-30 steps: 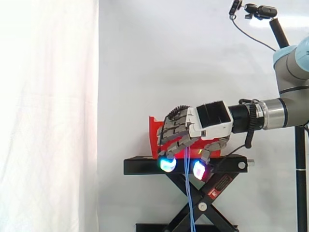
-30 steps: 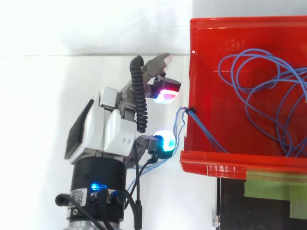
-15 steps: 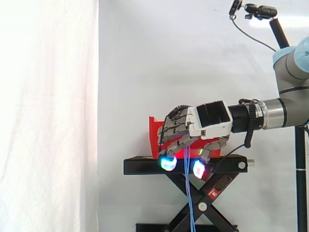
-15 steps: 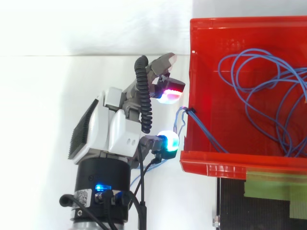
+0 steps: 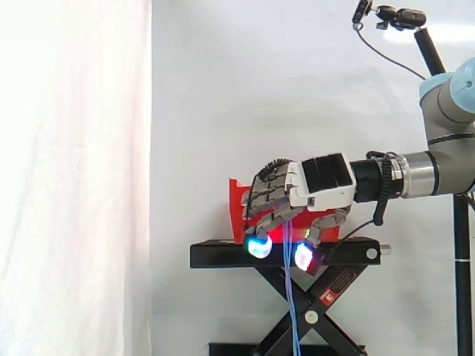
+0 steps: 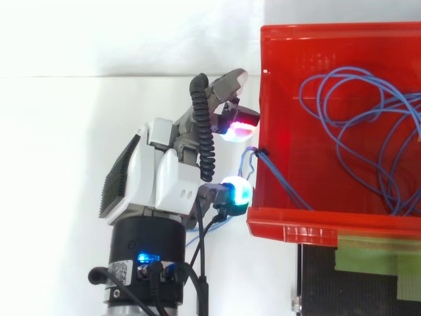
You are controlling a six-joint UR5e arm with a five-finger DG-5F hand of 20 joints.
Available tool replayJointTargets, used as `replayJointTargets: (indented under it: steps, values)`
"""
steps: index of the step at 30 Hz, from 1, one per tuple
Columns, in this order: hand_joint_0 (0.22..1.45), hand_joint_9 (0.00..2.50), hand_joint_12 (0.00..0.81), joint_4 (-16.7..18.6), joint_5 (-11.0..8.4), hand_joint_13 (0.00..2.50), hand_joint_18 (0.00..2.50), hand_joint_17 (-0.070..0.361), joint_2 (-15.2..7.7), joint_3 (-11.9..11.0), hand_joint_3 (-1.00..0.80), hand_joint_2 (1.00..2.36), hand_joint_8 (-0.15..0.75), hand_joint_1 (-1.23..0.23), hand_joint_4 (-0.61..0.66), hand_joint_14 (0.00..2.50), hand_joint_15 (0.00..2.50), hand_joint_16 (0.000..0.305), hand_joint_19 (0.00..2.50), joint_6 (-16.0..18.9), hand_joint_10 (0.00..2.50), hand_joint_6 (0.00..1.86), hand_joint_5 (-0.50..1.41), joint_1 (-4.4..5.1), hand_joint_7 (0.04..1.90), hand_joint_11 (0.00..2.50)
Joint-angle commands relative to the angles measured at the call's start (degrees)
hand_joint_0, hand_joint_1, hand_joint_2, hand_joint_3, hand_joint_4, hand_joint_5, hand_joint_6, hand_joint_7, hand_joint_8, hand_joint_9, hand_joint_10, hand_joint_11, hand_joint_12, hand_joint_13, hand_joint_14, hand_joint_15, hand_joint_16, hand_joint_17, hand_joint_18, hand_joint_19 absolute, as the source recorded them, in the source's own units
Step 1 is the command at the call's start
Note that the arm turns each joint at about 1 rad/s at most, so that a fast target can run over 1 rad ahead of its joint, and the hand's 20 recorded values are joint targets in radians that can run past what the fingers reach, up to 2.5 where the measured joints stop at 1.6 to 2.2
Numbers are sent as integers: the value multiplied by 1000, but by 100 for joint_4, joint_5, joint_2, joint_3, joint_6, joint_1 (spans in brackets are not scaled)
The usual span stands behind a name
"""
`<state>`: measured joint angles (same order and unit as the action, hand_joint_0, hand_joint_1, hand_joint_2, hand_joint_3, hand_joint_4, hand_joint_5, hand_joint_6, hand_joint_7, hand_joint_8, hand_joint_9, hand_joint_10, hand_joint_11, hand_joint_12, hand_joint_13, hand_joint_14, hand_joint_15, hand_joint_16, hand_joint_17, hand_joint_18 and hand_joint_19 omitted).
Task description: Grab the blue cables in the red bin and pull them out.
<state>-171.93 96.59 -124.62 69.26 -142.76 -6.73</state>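
Where the blue cables (image 5: 289, 297) spill over the red bin's (image 6: 296, 220) wall and hang down past the black stand (image 5: 215, 256), the hand (image 6: 164, 181) sits just beside the bin; whether it grips them, I cannot tell

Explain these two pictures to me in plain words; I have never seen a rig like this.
This is a robot arm with a mechanical hand on its end. One picture is taken from the side, level with the work, where the arm comes in from the right. The other looks straight down on the same scene. A red bin stands on a black scissor stand before a white curtain. Loops of thin blue cables lie in the bin. A few strands run over its wall and hang down past the stand. The hand sits outside the bin, right at those hanging strands. Whether it actually grips them cannot be told here.
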Motion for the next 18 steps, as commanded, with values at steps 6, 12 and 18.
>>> replayJointTargets:
  steps: [6, 12, 18]
  values:
    - [696, 603, 373, 2, 71, 519, 413, 111, -1, 9, -1000, 1000, 248, -1015, 49, 13, 343, 49, 402, -11, 15, 148, 665, -48, 738, 392]
    - [697, 610, 372, 19, 71, 526, 420, 111, -1, 9, -1000, 1000, 247, -1014, 43, 13, 343, 49, 401, -19, 15, 184, 668, -39, 734, 395]
    - [702, 649, 367, -25, 71, 547, 428, 109, -1, 9, -1000, 1000, 254, -1010, 50, 13, 354, 49, 404, -19, 14, 370, 690, -48, 697, 409]
